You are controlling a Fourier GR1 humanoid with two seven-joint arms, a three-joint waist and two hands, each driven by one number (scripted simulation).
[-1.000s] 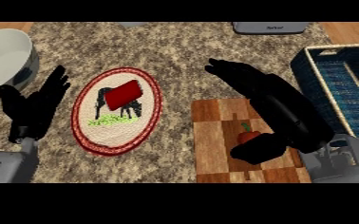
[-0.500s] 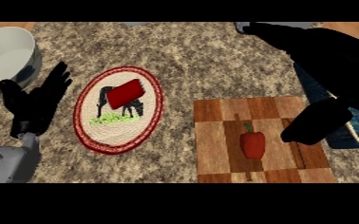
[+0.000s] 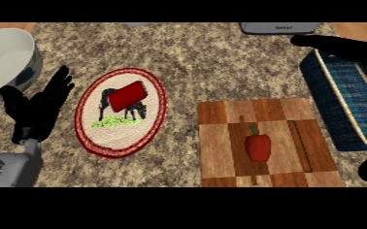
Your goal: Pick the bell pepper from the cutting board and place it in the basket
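Left hand [image 3: 39, 107] rests at the view's left edge, fingers straight and slightly spread, pointing up. Just right of its fingers lies an oval red-rimmed plate [image 3: 91, 140] with a red block and a dark animal figure on it; above and left of them, a white bowl [image 3: 16, 53]. Right hand [image 3: 331, 45] shows only as a dark shape at upper right, over the blue woven basket [image 3: 342, 94]; finger state cannot be told. A grey object [image 3: 278, 27] sits just left of it. The red bell pepper [image 3: 258, 146], green stem up, lies unheld mid cutting board [image 3: 215, 140], well below that hand. Versus 0.5 s ago: right hand has withdrawn to the right, off the board; pepper unmoved.
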